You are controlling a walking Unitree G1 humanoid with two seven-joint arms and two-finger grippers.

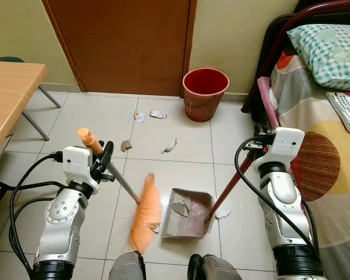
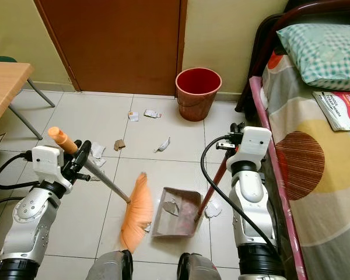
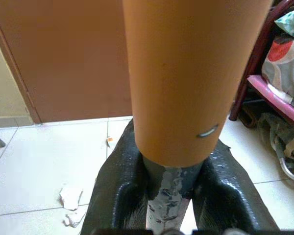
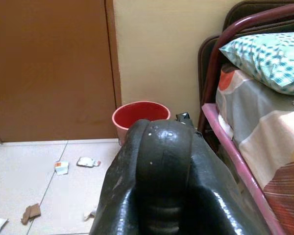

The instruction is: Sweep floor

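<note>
Left fingers (image 3: 225,191) clamped on broom (image 1: 144,213); right fingers (image 4: 157,161) around dustpan (image 1: 189,213) handle, grip obscured.

broom (image 1: 146,213) left of dustpan (image 1: 188,214); bin (image 1: 205,93) beyond

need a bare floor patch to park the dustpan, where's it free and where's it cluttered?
Free: the strip between the door and the nearest scraps. Crowded: paper scraps lie mid-floor before the red bucket; the dustpan is hemmed between broom and bed.
</note>
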